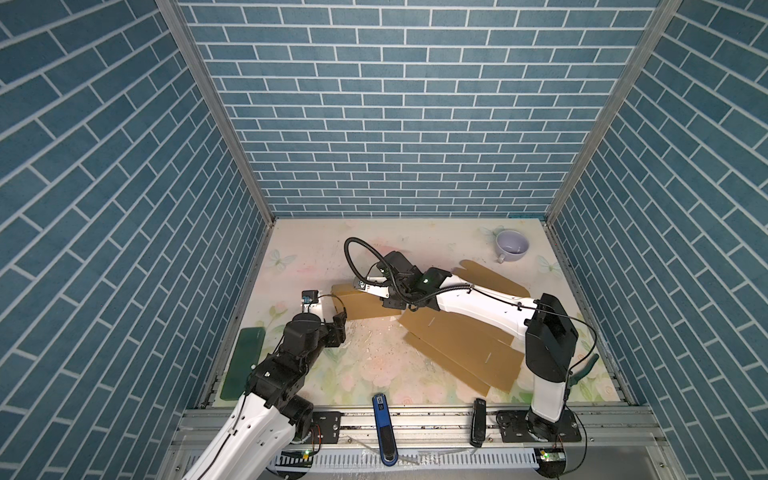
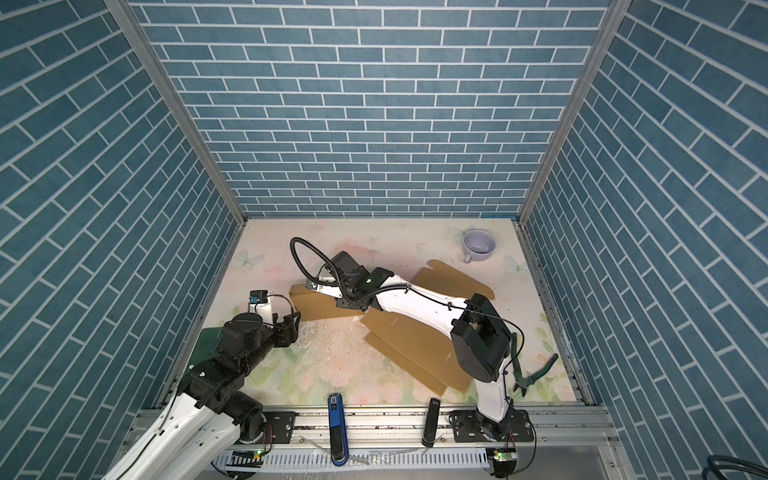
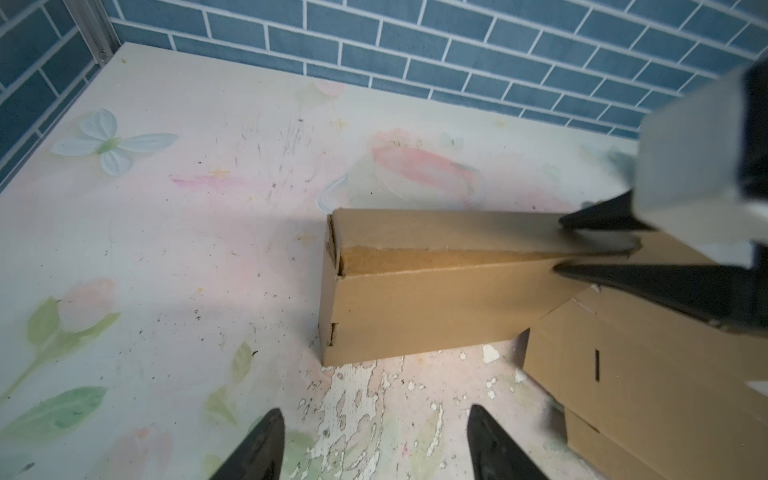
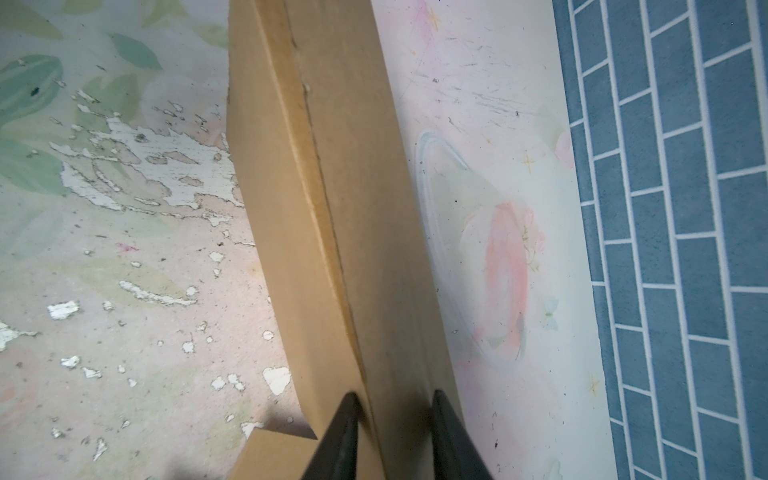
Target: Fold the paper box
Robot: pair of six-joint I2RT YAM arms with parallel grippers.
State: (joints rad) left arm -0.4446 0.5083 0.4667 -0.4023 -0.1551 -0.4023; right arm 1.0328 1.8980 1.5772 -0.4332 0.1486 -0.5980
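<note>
With twelve o'clock at the back wall, a flat dark-green rectangular pad (image 1: 243, 361) lies on the eight o'clock edge of the flower-printed tabletop (image 1: 316, 257), well clear of the work.

Just inside it, near nine o'clock, the left gripper (image 3: 375, 415) hangs low with its jaws spread wide and nothing between them. It points at the near end of the box's wall but stays apart from it, probably so that it can take a new hold or push on that end.

The brown corrugated-cardboard box (image 1: 457, 345) is only partly formed. One long side wall (image 3: 436, 307) already stands upright and doubled over, running from about ten o'clock toward the centre. The rest lies flat, fanning out from the centre toward four o'clock.

The right gripper (image 4: 394, 395) reaches across from the three o'clock side and is closed on the top edge of that wall, one finger on each face. My guess is that the pinch stops the springy fold from reopening.

A pale lilac ceramic cup (image 1: 512, 245) sits at one o'clock and green-handled pliers (image 2: 536, 376) at four. Neither has a part in the fold.
</note>
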